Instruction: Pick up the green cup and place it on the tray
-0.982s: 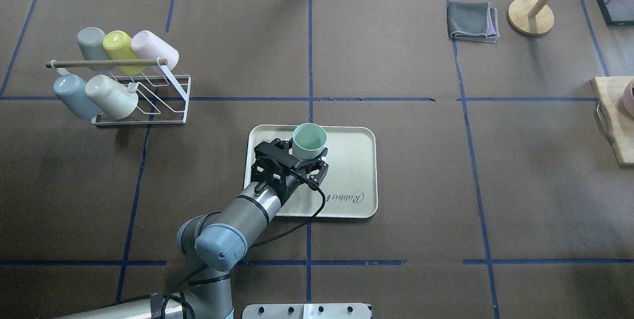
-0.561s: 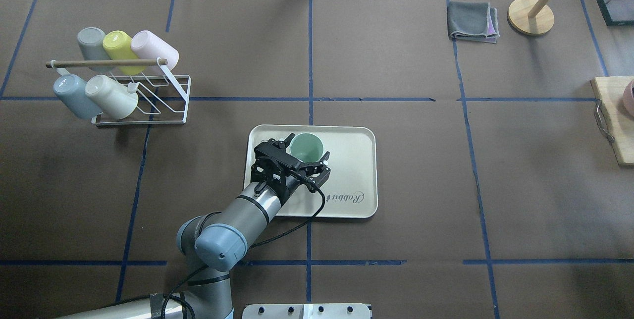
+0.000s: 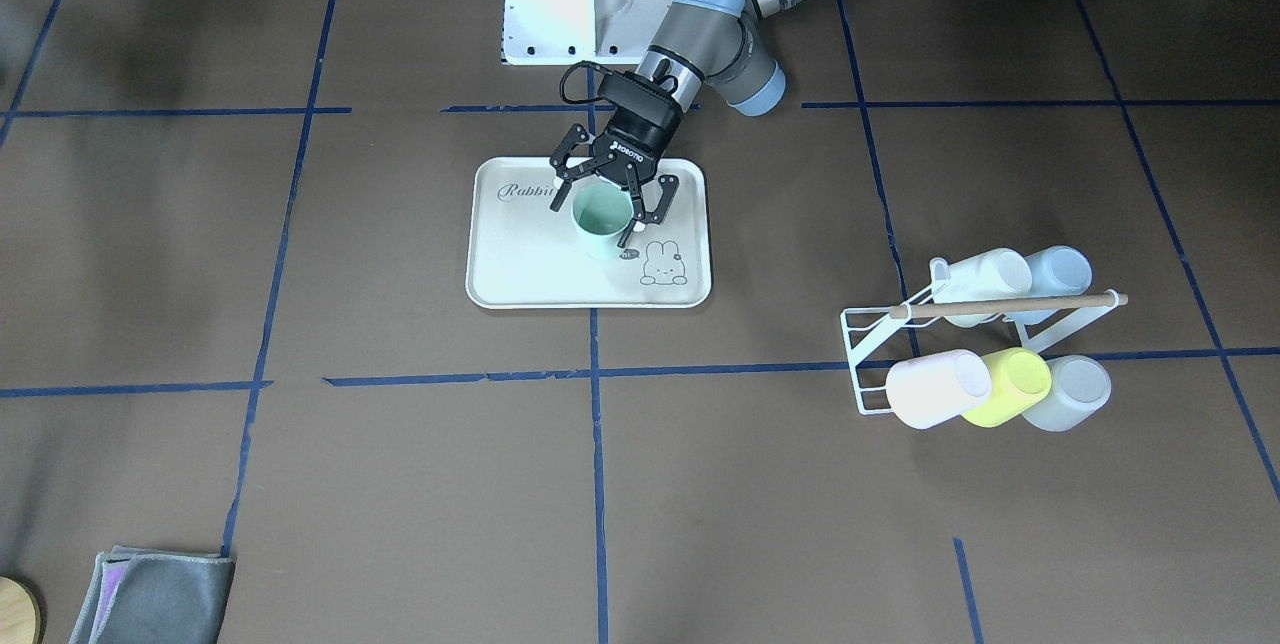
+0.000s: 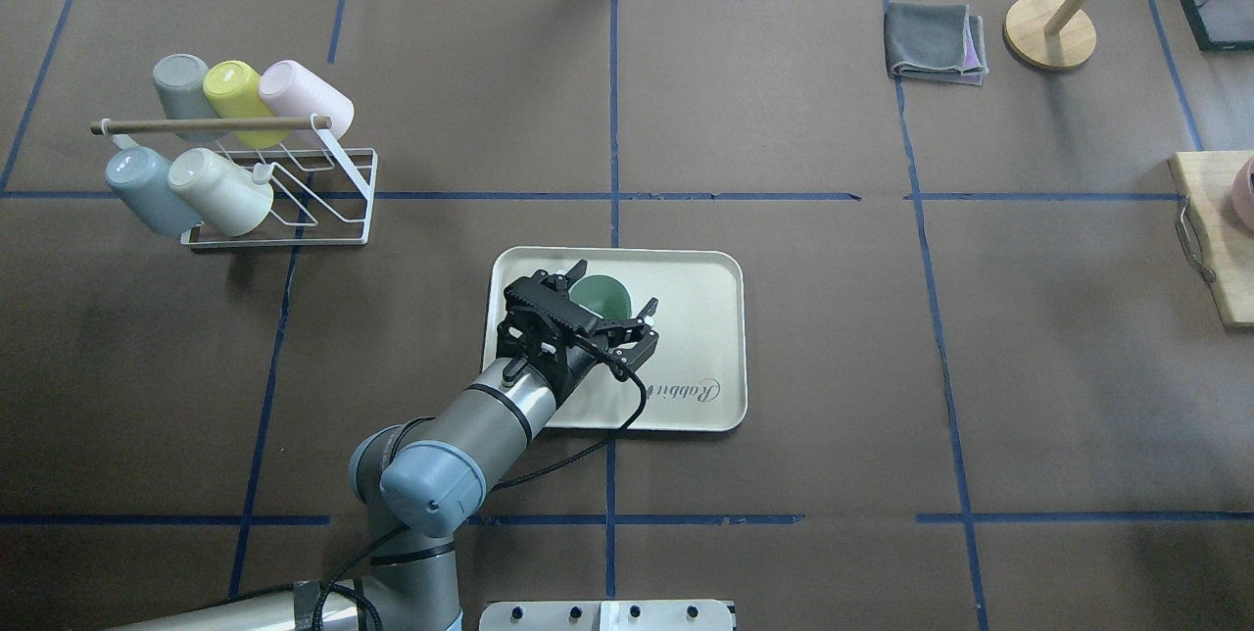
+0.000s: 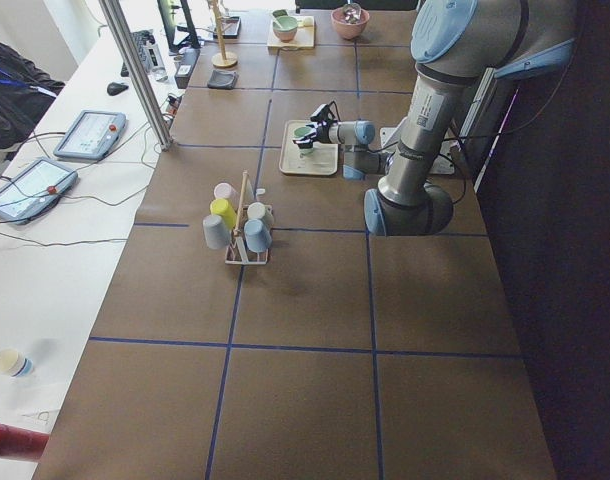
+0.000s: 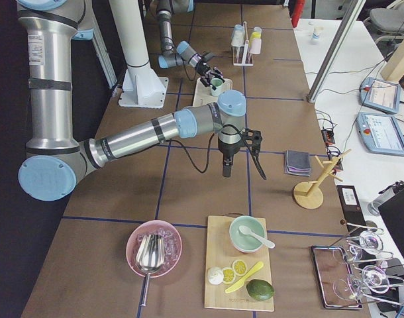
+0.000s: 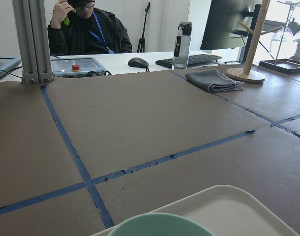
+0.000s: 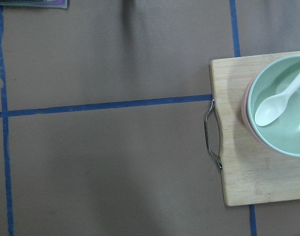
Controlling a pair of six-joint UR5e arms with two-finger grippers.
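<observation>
The mint-green cup (image 4: 600, 295) stands upright on the cream tray (image 4: 696, 317), in its upper middle part. My left gripper (image 4: 614, 286) is open, with a finger on each side of the cup. The front-facing view shows the cup (image 3: 600, 214) between the spread fingers of the left gripper (image 3: 592, 224), next to the bunny drawing on the tray (image 3: 520, 264). The left wrist view shows the cup's rim (image 7: 155, 226) and the tray's edge (image 7: 228, 204). My right gripper (image 6: 243, 169) hangs over the table far to the right; it is open.
A white wire rack (image 4: 284, 190) with several cups stands at the far left. A folded grey cloth (image 4: 936, 41) and a wooden stand (image 4: 1048, 28) are at the far right. A wooden board (image 8: 258, 132) with a green bowl (image 8: 283, 103) lies under the right wrist.
The green cup has come down from a raised hold onto the tray. The left gripper's fingers have spread apart from it.
</observation>
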